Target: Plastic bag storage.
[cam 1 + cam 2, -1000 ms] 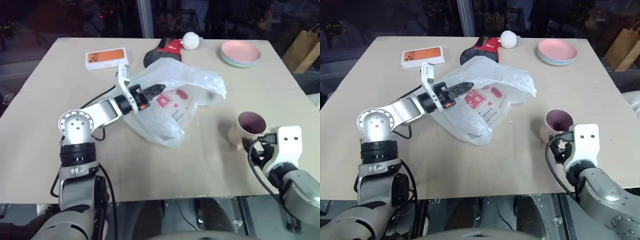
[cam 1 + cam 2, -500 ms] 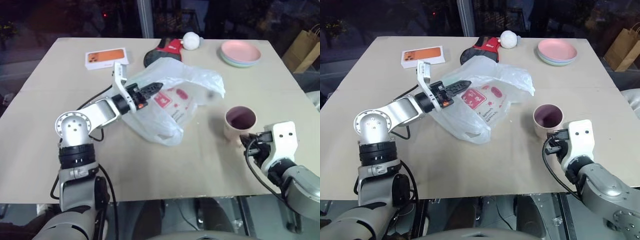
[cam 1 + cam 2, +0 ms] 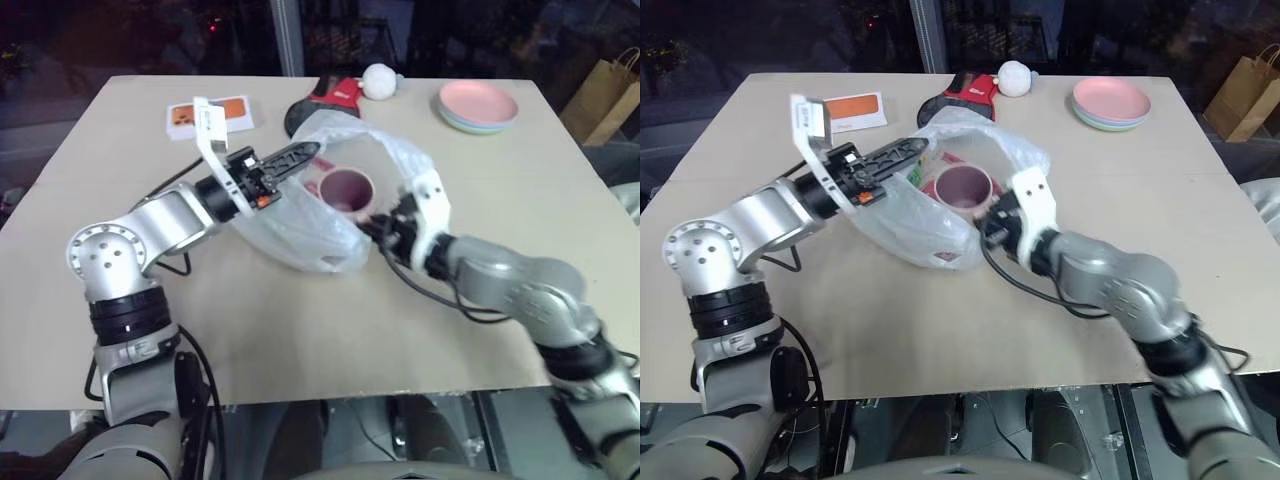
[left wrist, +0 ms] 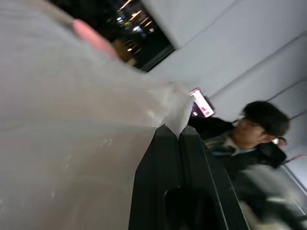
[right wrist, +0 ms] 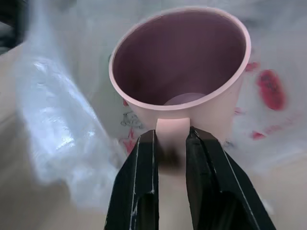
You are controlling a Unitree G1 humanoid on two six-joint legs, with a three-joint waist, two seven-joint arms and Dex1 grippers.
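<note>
The plastic bag (image 3: pixel 300 238), thin white film with red printing, lies mid-table with its mouth lifted. My left gripper (image 3: pixel 305 153) is shut on the bag's upper edge and holds it up; the left wrist view shows the film (image 4: pixel 72 120) pinched between the black fingers (image 4: pixel 192 158). My right gripper (image 5: pixel 171 136) is shut on the handle of a pink mug (image 3: pixel 345 188). It holds the mug upright at the bag's open mouth, with film behind and beside it.
At the table's far edge lie an orange phone box (image 3: pixel 232 108), a red and black item (image 3: pixel 330 95), a white ball (image 3: pixel 379 80) and stacked pink plates (image 3: pixel 479 105). A brown paper bag (image 3: pixel 600 95) stands beyond the table's right corner. A person (image 4: pixel 249 134) is beyond the bag.
My right gripper has carried the pink mug from the table's right side leftward to the bag's mouth. My left gripper has raised the bag's edge a little.
</note>
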